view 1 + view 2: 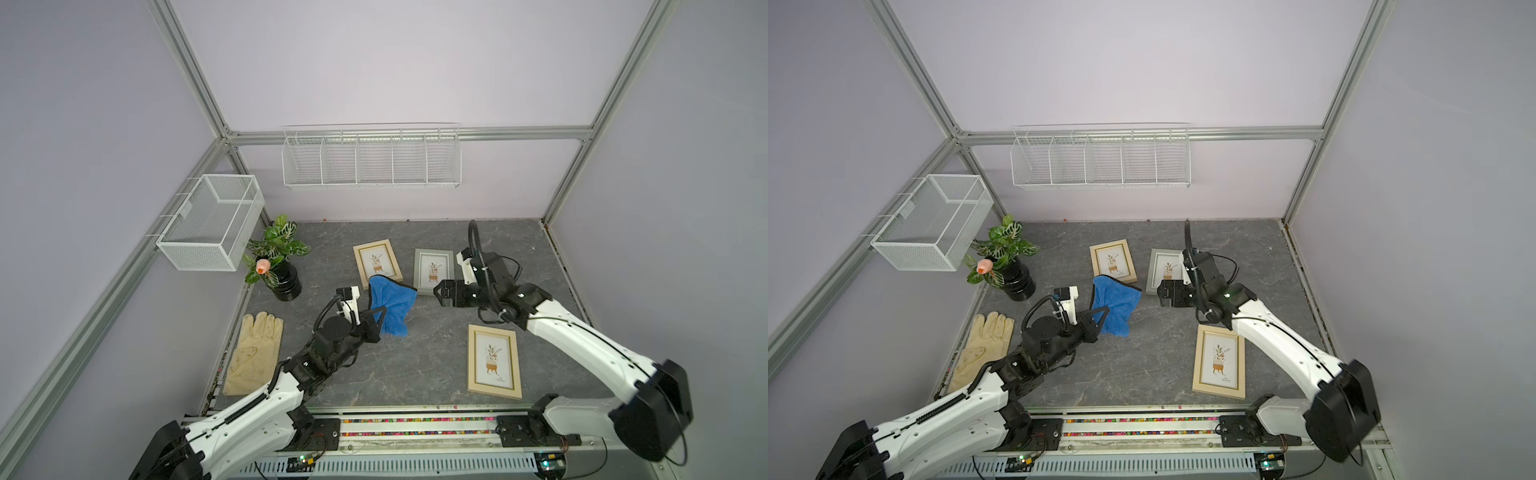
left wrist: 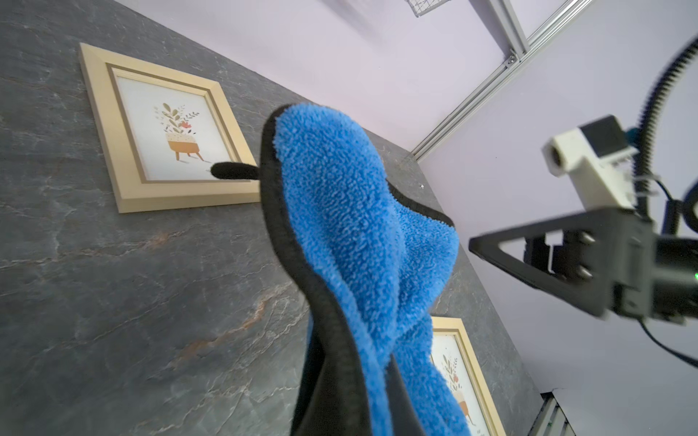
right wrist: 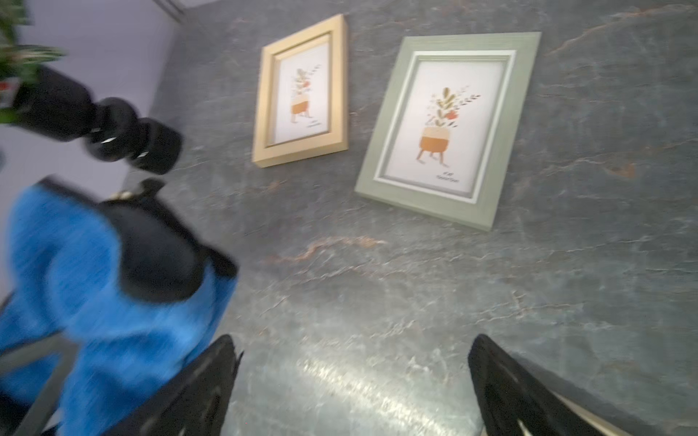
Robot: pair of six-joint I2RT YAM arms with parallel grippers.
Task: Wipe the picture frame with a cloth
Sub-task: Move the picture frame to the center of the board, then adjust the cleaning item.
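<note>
The blue cloth is pinched by the left gripper. In both top views its jaws are pressed together on a bunched fold at the cloth's left side. The cloth is held close to the centre of the counter, slightly toward 11 o'clock. In the left wrist view it is seen standing up from the gripper, with its dark edge outlined. Whether its lower end rests on the counter cannot be told.

The beige frame at the back is laid flat at 12 o'clock from the cloth. In the top views its near corner is overlapped by the cloth's far edge, though contact cannot be confirmed. The grey-green frame is laid at 1 o'clock from the cloth, near the first frame but apart from it. The near beige frame is laid at 4 o'clock, well apart.

The right gripper is positioned at 3 o'clock from the cloth, apart from it and near the grey-green frame's near edge. Its jaws are spread wide, and only bare counter is seen between them in the right wrist view.

A potted plant is stood at 10 o'clock on the counter. A beige glove is laid at the counter's edge at 8 o'clock.
</note>
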